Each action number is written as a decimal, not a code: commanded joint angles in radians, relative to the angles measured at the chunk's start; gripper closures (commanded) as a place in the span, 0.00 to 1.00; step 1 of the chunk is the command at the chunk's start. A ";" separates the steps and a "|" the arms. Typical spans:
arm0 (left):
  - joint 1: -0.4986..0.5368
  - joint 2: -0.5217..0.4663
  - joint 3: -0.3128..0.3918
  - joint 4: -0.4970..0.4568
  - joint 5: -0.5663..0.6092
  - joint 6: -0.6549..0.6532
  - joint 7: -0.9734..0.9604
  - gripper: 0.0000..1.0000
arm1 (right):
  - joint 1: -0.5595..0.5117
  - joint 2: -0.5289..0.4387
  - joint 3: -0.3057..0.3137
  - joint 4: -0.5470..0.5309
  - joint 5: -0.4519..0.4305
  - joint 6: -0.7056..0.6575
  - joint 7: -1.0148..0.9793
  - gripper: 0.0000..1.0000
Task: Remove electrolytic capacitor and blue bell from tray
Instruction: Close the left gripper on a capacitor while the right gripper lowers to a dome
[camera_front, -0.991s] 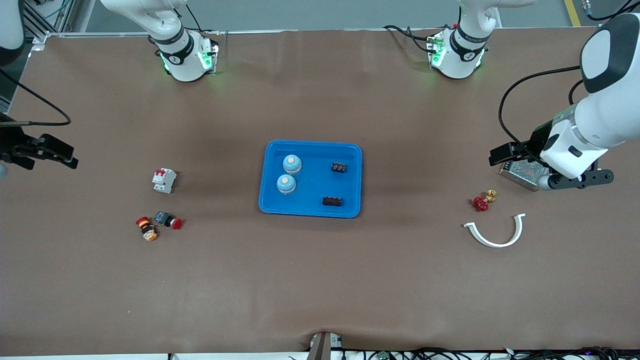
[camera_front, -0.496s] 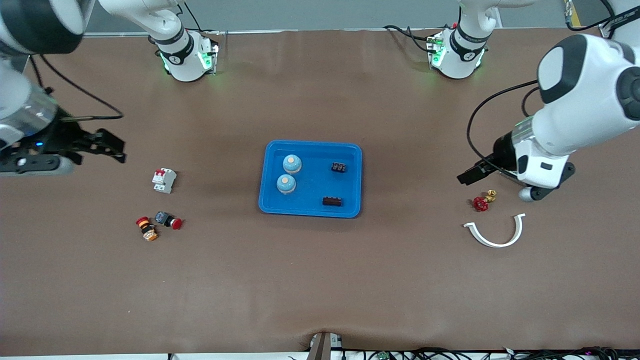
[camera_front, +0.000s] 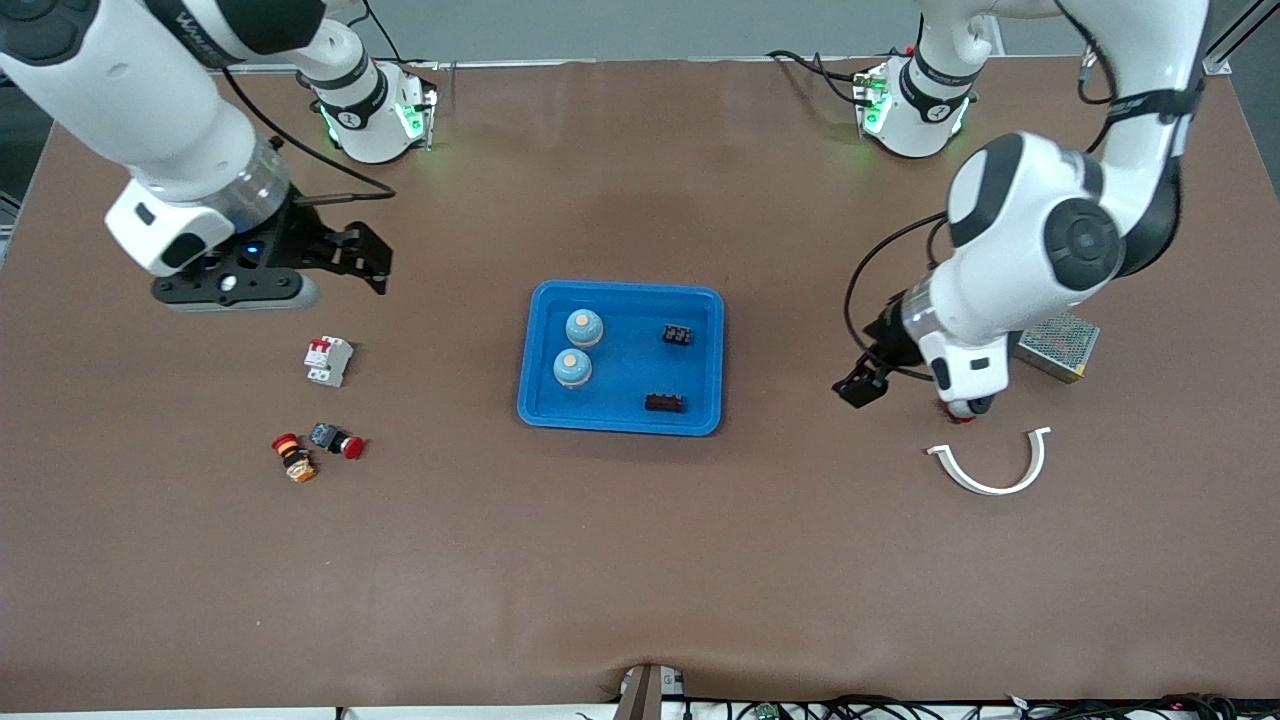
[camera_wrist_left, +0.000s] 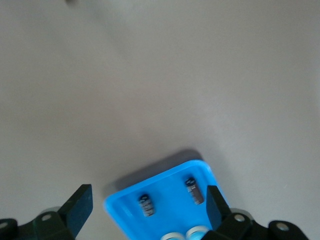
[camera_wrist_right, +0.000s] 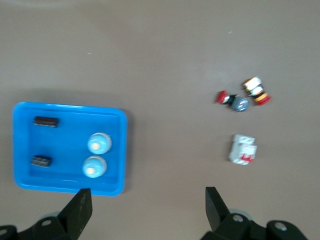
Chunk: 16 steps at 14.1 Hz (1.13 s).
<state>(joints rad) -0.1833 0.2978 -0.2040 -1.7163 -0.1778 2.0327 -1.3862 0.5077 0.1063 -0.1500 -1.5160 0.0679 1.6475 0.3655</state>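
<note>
I have the right claw (camera_front: 350, 258) spread wide and empty, up over bare worktop (camera_front: 640, 560) above the breaker (camera_front: 328, 361). From there I would bring it toward the tray (camera_front: 620, 415) and drop straight down on one bell, jaws either side of the dome and low enough to catch its base, since a rounded top will likely slip out of a high pinch.

Nearer the camera than the breaker lie two push buttons (camera_front: 318, 446), touching or nearly so. None of these sit between the right claw and the tray, so that path looks free.

In the tray, the two blue bells (camera_front: 578, 347) stand close together toward the right arm's end; that narrow gap is my main worry, as a finger coming down between them may knock the neighbour. Taking the one nearer the bases (camera_front: 584, 327) from its outer sides seems safer. The two dark capacitors (camera_front: 672, 368) lie well apart toward the left arm's end, each with room around it, though low and close to the rim.

The left claw (camera_front: 860, 385) is spread and holds nothing, over bare worktop between the tray and a white curved strip (camera_front: 990, 468). A red valve is mostly hidden under that arm, and a metal mesh box (camera_front: 1060, 347) sits beside it. I would send this claw for a capacitor.
</note>
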 joint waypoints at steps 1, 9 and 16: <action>-0.053 0.056 0.001 0.009 0.059 0.076 -0.179 0.00 | 0.034 0.025 -0.011 0.007 0.052 0.018 0.064 0.00; -0.171 0.239 0.001 0.111 0.188 0.187 -0.497 0.00 | 0.202 0.154 -0.011 -0.001 0.061 0.185 0.283 0.00; -0.254 0.385 0.006 0.216 0.210 0.187 -0.565 0.00 | 0.192 0.272 -0.013 -0.107 0.059 0.342 0.173 0.00</action>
<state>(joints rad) -0.4155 0.6375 -0.2046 -1.5518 0.0162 2.2234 -1.9208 0.7098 0.3563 -0.1609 -1.6026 0.1139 1.9565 0.5824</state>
